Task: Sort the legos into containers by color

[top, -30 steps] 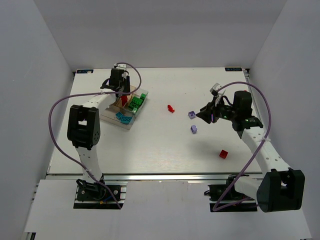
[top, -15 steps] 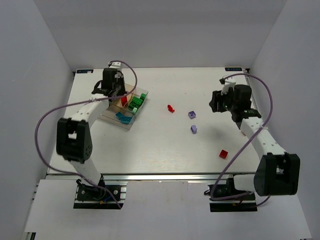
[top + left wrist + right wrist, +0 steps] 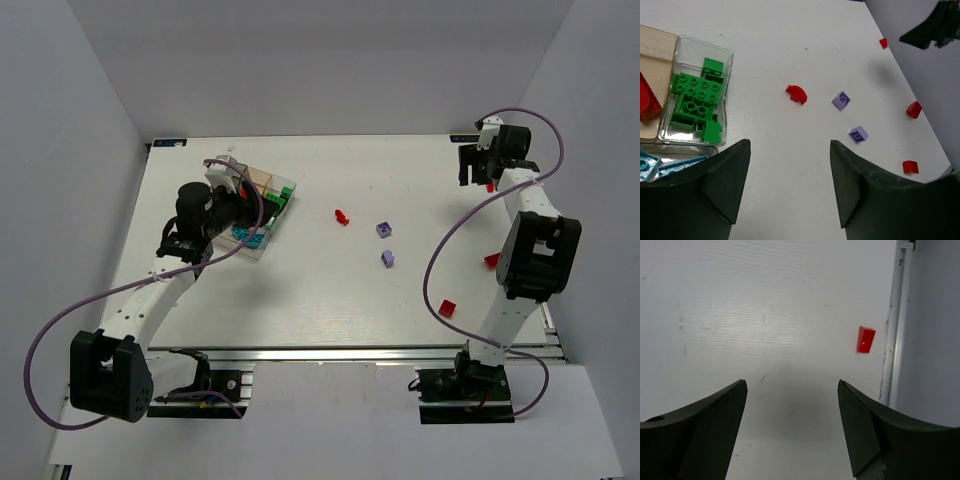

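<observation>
progress: partly done; four red bricks and two purple bricks were left loose on the table.
tray: upper left overhead; green bricks, a red piece and cyan bricks were kept in separate compartments.
left gripper: spread wide, nothing held.
right gripper: spread wide, empty; one red brick was seen upper right.

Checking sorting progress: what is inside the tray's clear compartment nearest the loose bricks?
Only green legos, several piled together in the tray. Any bricks beneath the top ones are covered; the pile hides most of the compartment floor.
</observation>
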You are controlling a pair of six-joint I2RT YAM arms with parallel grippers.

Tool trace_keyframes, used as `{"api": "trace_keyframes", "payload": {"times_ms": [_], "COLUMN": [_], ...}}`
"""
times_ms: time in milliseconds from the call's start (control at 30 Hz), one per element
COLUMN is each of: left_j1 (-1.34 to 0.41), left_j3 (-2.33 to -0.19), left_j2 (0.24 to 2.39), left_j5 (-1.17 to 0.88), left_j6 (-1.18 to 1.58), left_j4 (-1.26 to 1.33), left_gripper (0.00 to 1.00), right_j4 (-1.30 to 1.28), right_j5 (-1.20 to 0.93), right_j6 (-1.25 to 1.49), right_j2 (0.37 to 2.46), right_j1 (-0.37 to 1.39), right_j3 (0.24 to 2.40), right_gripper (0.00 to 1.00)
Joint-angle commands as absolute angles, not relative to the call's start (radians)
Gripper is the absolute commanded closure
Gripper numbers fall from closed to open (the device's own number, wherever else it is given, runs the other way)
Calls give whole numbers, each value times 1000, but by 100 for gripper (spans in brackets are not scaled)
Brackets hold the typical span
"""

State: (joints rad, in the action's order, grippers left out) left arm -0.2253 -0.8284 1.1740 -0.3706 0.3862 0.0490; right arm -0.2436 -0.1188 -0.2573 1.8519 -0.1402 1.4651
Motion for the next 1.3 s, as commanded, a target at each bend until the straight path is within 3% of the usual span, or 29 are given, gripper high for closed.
{"api": "trace_keyframes", "payload": {"times_ms": [0,233,500,767,967,1267], "left_j1": [-224,-224,-224,-224,-224,-224], "left_j3": [-839,-830,-815,-798,-802,-798], "left_j2": [1128,1109,1141,1167,1204,1216], "left_j5": [-451,-456,-422,-410,-411,-397], "left_j6": [393,397,373,354,345,342], "left_j4": [83,83,80,87,89,87], "left_gripper": [26,25,25,24,24,24], "right_j4": [-314,-341,-213,-213,-221,-230], "right_j5": [-55,92,176,127,45,-49], "right_j6": [-351,-367,-388,-357,-348,-327], "right_j2": [1956,2154,2184,2267,2321,2373], "right_j1": [-158,-158,-175,-247,-279,-281], "right_j3": [1633,1822,1761,1836,1890,1934], "right_gripper": [22,23,26,30,40,42]}}
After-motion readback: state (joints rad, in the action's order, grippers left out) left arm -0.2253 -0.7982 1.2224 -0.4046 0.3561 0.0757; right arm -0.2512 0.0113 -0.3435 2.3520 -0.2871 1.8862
